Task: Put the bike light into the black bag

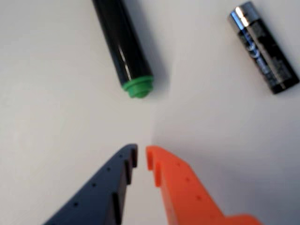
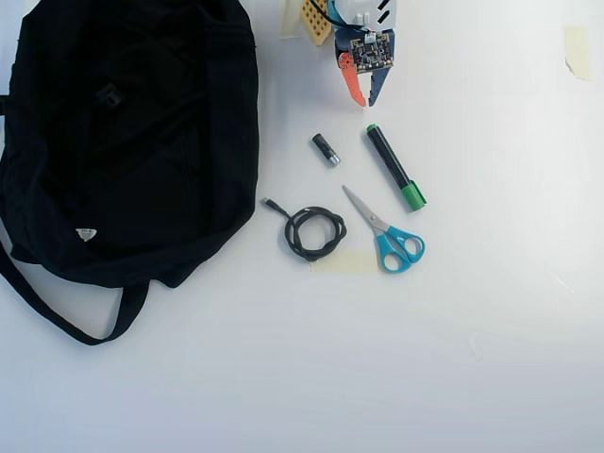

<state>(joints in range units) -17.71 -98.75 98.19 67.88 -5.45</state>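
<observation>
1. Wrist view: gripper (image 1: 141, 156) at bottom, dark blue finger left, orange finger right, tips nearly together w/ a thin slit btwn them, nothing held. Bare white table (image 1: 56, 117) under it, matte, soft shadow to the right.
2. Beyond the tips, 12 o'clock: black marker (image 1: 123, 46) w/ green end pointing toward the gripper, lying flat, apart from the tips. At 2 o'clock: small black-and-silver battery (image 1: 263, 47), well apart from marker.
3. Overhead view: gripper (image 2: 361, 97) at top centre, pointing down-frame. Marker (image 2: 394, 167) just below at 5 o'clock, battery (image 2: 326, 149) at 7 o'clock.
4. Further down: blue-handled scissors (image 2: 385, 229), coiled black cable (image 2: 311, 231) beside them, strip of tape (image 2: 344, 261) under both.
5. Black bag (image 2: 123, 132) fills the top-left, strap looping at 7 o'clock, white tag low on it.
6. Bike light: can't spot it in either view.
7. Lower half and right side of table (image 2: 425, 377) open; tape scrap (image 2: 577, 49) at top-right edge.
</observation>
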